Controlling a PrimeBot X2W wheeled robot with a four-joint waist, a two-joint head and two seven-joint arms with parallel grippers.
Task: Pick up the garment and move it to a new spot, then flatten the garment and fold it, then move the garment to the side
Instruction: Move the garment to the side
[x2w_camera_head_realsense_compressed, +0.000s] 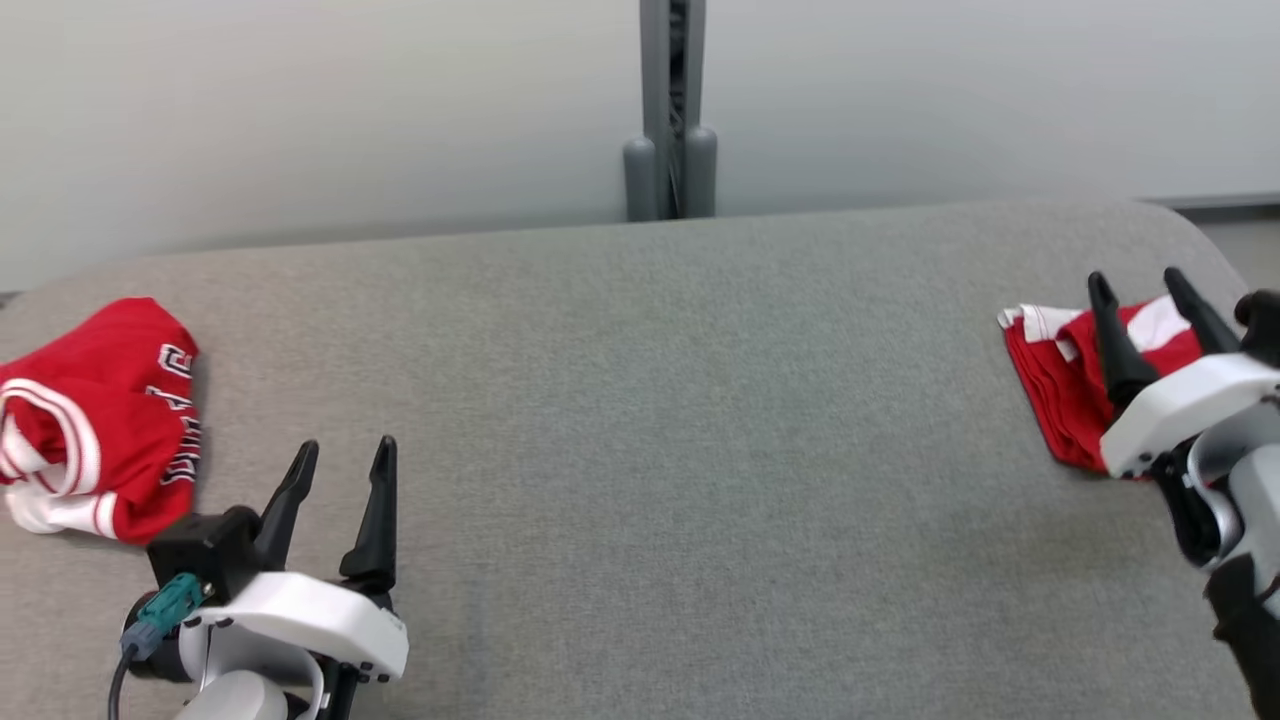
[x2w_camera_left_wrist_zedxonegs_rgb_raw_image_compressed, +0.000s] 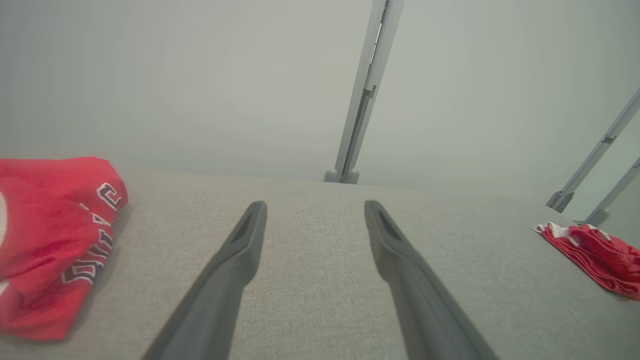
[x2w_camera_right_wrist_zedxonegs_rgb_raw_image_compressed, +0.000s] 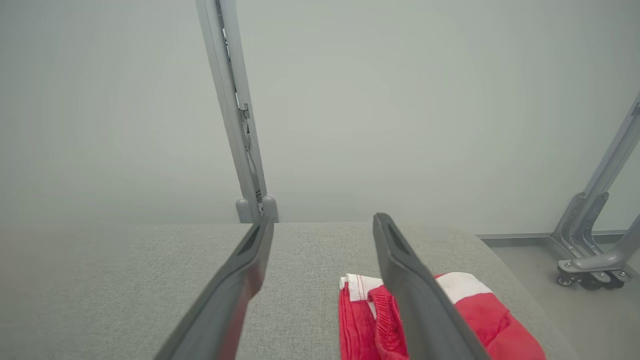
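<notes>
A crumpled red garment (x2w_camera_head_realsense_compressed: 100, 420) with white trim and lettering lies at the table's left edge, also in the left wrist view (x2w_camera_left_wrist_zedxonegs_rgb_raw_image_compressed: 50, 235). My left gripper (x2w_camera_head_realsense_compressed: 348, 448) stands open just right of it, above the cloth surface, with nothing between its fingers (x2w_camera_left_wrist_zedxonegs_rgb_raw_image_compressed: 312, 206). A second red and white garment (x2w_camera_head_realsense_compressed: 1060, 390), folded flat, lies near the right edge (x2w_camera_left_wrist_zedxonegs_rgb_raw_image_compressed: 595, 255). My right gripper (x2w_camera_head_realsense_compressed: 1135, 279) hovers open over that folded piece (x2w_camera_right_wrist_zedxonegs_rgb_raw_image_compressed: 480, 310), holding nothing (x2w_camera_right_wrist_zedxonegs_rgb_raw_image_compressed: 320, 220); its right finger (x2w_camera_right_wrist_zedxonegs_rgb_raw_image_compressed: 415, 290) hides part of the fabric.
The grey fabric-covered table (x2w_camera_head_realsense_compressed: 650, 450) has a rounded far edge. A grey post (x2w_camera_head_realsense_compressed: 672, 110) stands behind it against a pale wall. Beyond the table's right end is floor with a wheeled metal frame (x2w_camera_right_wrist_zedxonegs_rgb_raw_image_compressed: 590, 250).
</notes>
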